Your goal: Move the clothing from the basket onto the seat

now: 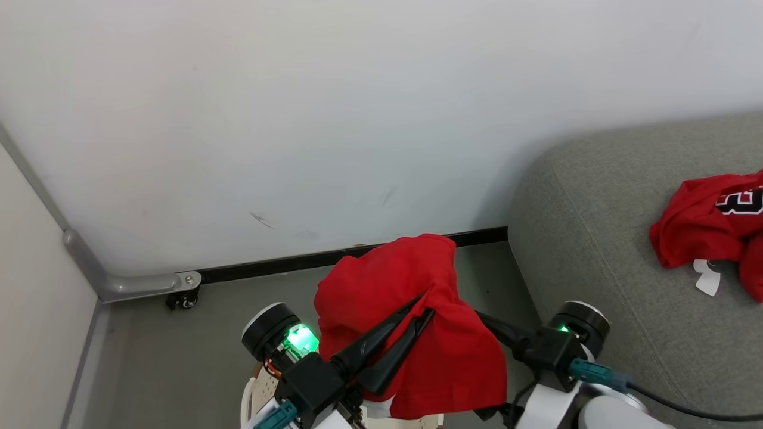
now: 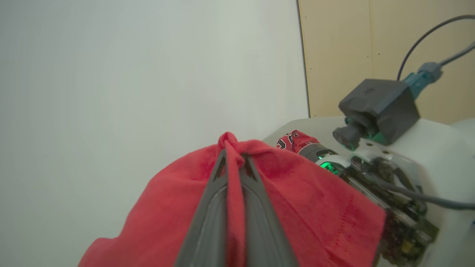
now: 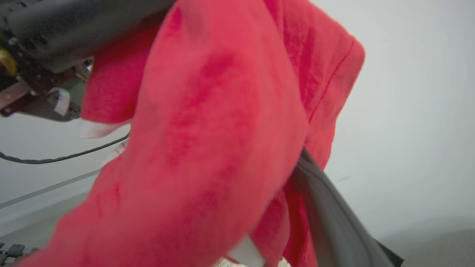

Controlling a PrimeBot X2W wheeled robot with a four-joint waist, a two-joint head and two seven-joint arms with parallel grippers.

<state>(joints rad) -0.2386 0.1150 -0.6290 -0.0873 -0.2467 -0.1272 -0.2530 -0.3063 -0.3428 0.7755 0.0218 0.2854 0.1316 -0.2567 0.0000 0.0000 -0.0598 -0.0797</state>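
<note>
Carrying step: the left gripper [image 1: 427, 310] is clenched on the trimmed red garment [image 1: 381, 280], which hangs above the basket [image 1: 257, 390] at 6 o'clock. The right gripper [image 1: 498, 330] is splayed under the drape (gripping nothing, I judge). The next move calls for the right gripper to close at the drape, then a release by the left.

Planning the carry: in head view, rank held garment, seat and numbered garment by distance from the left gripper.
1. The held garment: pinched in the left gripper.
2. The seat: rounded corner, just right.
3. The numbered garment: farther right, on it.
</note>
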